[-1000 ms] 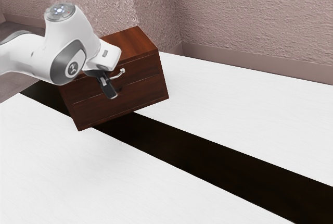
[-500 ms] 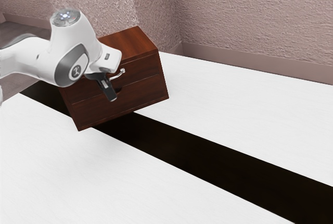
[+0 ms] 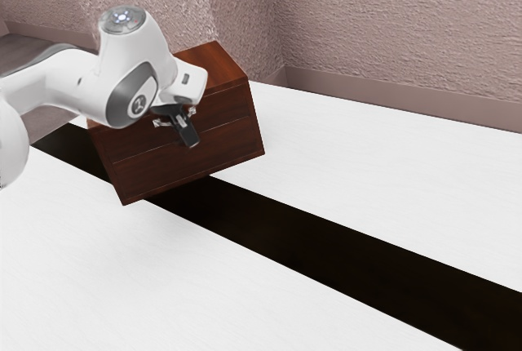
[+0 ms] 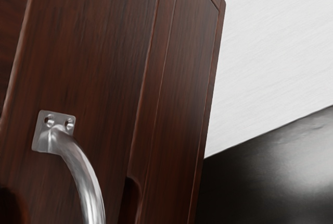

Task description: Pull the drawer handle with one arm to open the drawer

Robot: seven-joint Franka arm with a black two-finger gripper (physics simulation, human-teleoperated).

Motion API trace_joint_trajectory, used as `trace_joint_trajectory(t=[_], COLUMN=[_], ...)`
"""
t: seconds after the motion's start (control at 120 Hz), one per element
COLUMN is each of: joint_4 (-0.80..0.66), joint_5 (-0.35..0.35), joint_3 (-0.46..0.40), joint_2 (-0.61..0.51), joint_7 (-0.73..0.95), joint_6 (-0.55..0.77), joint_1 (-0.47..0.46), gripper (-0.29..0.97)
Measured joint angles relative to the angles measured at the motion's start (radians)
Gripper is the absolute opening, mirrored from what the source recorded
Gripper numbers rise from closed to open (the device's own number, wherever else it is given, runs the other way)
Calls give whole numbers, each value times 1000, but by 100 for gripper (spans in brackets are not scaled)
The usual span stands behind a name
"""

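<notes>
A dark wooden cabinet [image 3: 224,135] stands at the back of the table, with two drawer fronts stacked on its face. The upper front carries a curved silver handle [image 3: 192,109] and lies flush with the cabinet. My black gripper [image 3: 188,133] hangs from the white arm right against that front, over the handle's middle. In the wrist view the handle [image 4: 73,156] bends from its screwed bracket down toward my hand, with the cabinet [image 4: 104,52] face close behind it.
The white tabletop [image 3: 367,163] is crossed by a wide black strip [image 3: 342,253] that runs from under the cabinet toward the exterior view's lower right. A textured wall with a baseboard stands behind the cabinet.
My hand has moved toward the exterior view's right and slightly up, in over the handle. The cabinet and its drawer fronts have not moved.
</notes>
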Motion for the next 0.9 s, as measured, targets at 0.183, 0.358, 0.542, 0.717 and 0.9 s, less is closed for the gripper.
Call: trace_joint_trajectory(t=[0.183, 0.358, 0.542, 0.717, 0.9], joint_4=[10, 9, 6, 0, -18], joint_5=[-2, -3, -4, -4, -3], joint_3=[18, 19, 14, 11, 9], joint_2=[18, 40, 35, 30, 14], joint_7=[-7, -13, -16, -17, -19], joint_6=[0, 1, 2, 1, -1], joint_1=[-16, -16, -14, -12, -14], gripper=[68, 68, 68, 67, 66])
